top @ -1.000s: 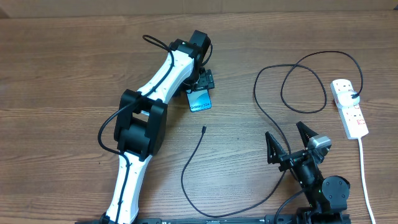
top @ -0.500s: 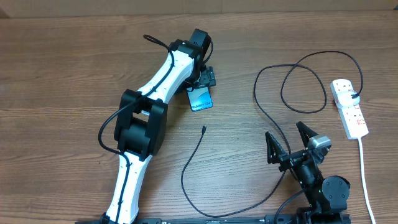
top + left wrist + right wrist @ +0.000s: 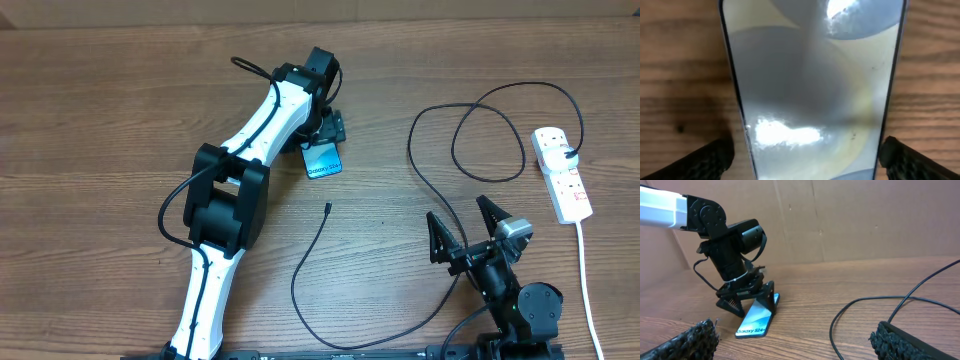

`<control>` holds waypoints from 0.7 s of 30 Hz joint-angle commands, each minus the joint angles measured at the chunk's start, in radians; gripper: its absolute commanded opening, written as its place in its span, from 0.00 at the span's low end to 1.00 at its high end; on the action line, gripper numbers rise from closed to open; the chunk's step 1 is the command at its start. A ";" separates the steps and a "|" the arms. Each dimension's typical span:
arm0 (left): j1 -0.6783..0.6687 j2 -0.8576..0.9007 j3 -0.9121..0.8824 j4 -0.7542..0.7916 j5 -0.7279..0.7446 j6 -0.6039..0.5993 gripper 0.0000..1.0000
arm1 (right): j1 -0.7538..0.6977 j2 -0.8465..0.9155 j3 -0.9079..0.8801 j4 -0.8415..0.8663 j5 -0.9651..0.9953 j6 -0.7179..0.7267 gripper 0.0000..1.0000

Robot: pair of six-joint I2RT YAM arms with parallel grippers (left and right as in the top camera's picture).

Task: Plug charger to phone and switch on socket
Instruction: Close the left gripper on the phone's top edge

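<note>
The phone (image 3: 322,162) lies flat on the table with its blue screen lit, and "Galaxy S24" reads on it in the right wrist view (image 3: 757,318). My left gripper (image 3: 321,142) is down over its far end, open. Its fingers straddle the phone's (image 3: 810,90) two long edges, with a small gap on the left side. The charger cable (image 3: 310,255) loops across the table from the socket (image 3: 561,178), and its black tip (image 3: 327,208) lies loose just in front of the phone. My right gripper (image 3: 456,207) stands open and empty near the front edge.
The socket's white cord (image 3: 586,285) runs down the right edge of the table. Big loops of the black cable (image 3: 487,135) lie between the phone and the socket. The left arm (image 3: 230,200) stretches diagonally over the table's left half.
The left gripper has shifted very slightly over the phone's far end. The phone has shifted very slightly too; cable and right arm have not moved.
</note>
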 commanded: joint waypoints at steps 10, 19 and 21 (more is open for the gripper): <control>-0.008 0.031 0.007 -0.187 0.021 0.012 0.84 | 0.004 -0.010 -0.010 0.005 0.000 0.003 1.00; -0.008 0.031 0.007 -0.351 0.017 0.020 0.94 | 0.004 -0.010 -0.010 0.005 0.000 0.003 1.00; -0.008 0.031 0.007 -0.360 0.014 0.020 1.00 | 0.004 -0.010 -0.010 0.005 0.000 0.003 1.00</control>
